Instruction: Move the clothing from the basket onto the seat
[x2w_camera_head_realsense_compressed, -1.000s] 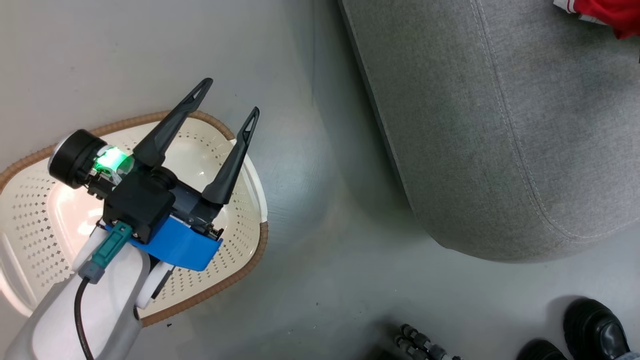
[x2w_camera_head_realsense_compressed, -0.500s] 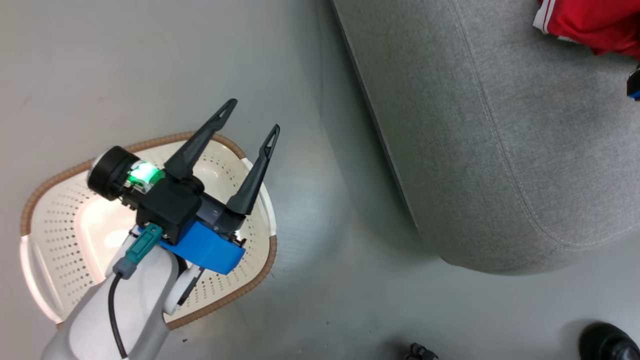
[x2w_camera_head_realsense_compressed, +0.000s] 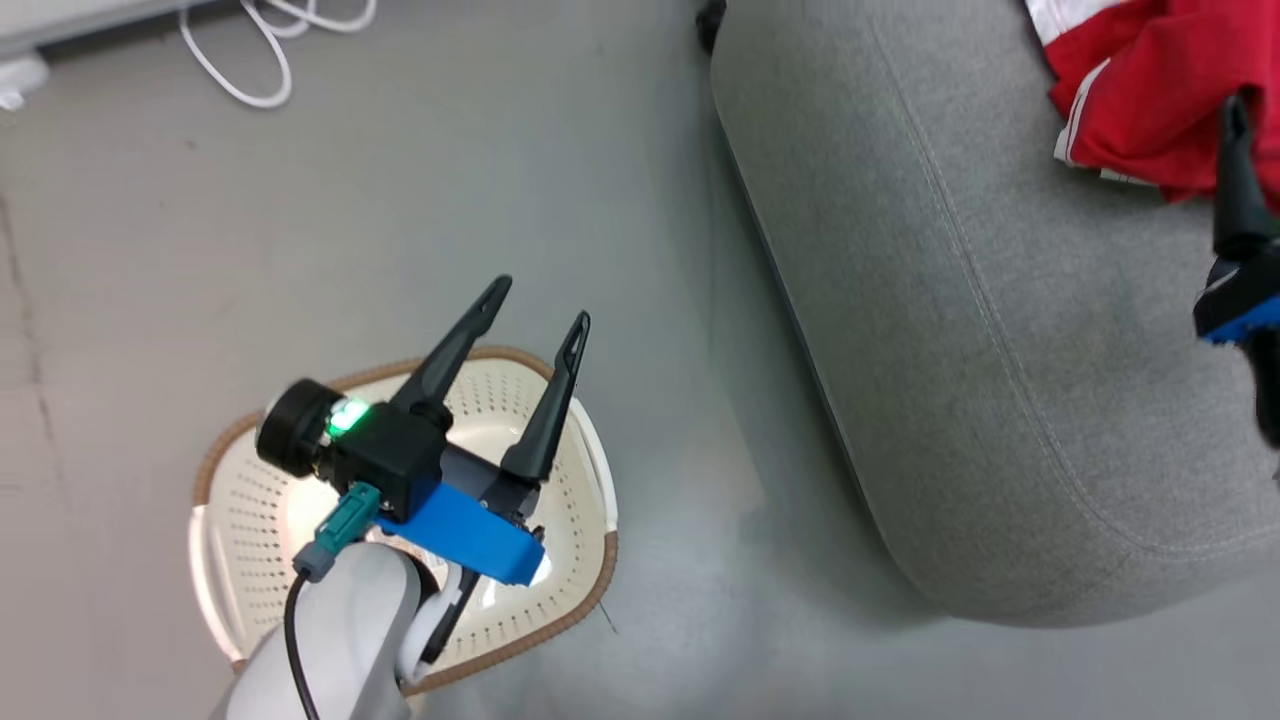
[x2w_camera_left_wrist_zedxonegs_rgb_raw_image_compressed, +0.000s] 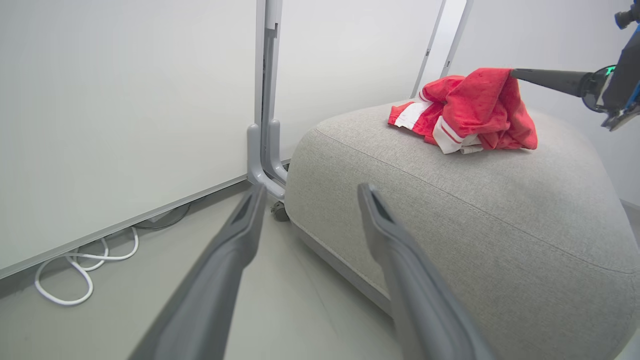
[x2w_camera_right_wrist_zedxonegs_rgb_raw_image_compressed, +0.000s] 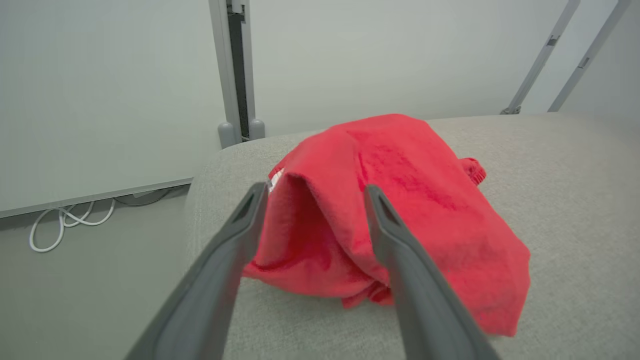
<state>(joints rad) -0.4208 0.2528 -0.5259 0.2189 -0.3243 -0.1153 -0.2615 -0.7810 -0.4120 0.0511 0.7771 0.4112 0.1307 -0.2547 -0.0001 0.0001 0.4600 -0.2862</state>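
Clothing (x2w_camera_head_realsense_compressed: 1140, 90) lay bunched on the far right of the seat (x2w_camera_head_realsense_compressed: 1000, 350), the right fingers (x2w_camera_right_wrist_zedxonegs_rgb_raw_image_compressed: 235, 235) spread wide beside it and empty, the left fingers (x2w_camera_head_realsense_compressed: 455, 345) likewise open above the basket (x2w_camera_head_realsense_compressed: 250, 510), which looked bare, so little seemingly remained.

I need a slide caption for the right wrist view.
Open right hand facing red clothing heaped on the grey seat.

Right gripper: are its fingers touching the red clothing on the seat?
Touching. The left wrist view shows one of the fingers of the right gripper meeting the raised peak of the red clothing, with no gap.
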